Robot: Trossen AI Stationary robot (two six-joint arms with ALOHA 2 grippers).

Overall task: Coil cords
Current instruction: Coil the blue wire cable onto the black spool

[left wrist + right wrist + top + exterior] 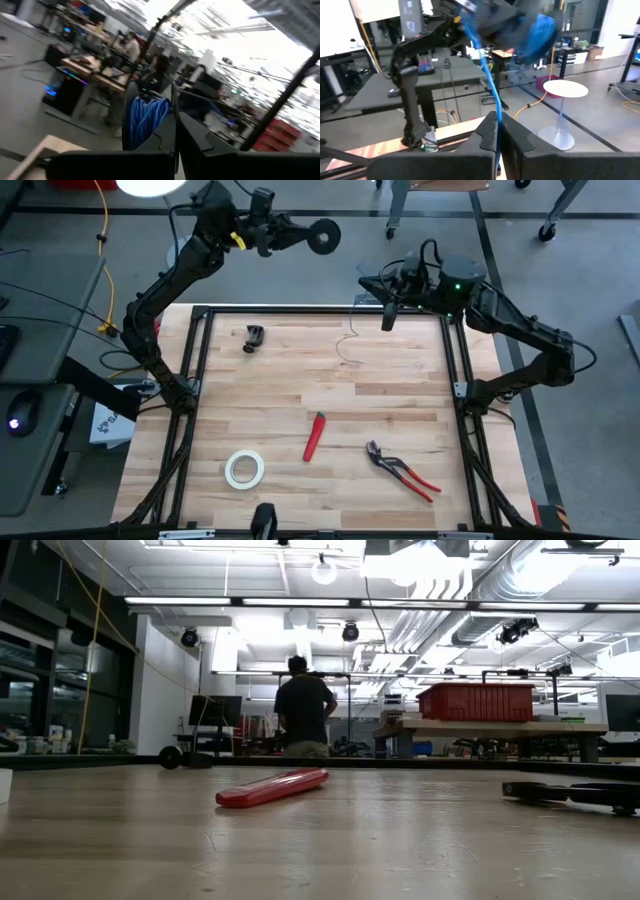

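Left gripper (300, 232) clamped the black spool (324, 235) beyond the table's far edge; right gripper (496, 131) pinched the blue wire (485, 75), blurred, barely visible from above

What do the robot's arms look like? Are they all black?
Mostly, yes. Both arms are dark, thin and jointed, a bit like black desk lamps. The left arm has a small yellow mark near its wrist, and the right arm has a tiny green light on its wrist. Black cables loop along both. The left gripper and right gripper each end in two flat, dark fingers.
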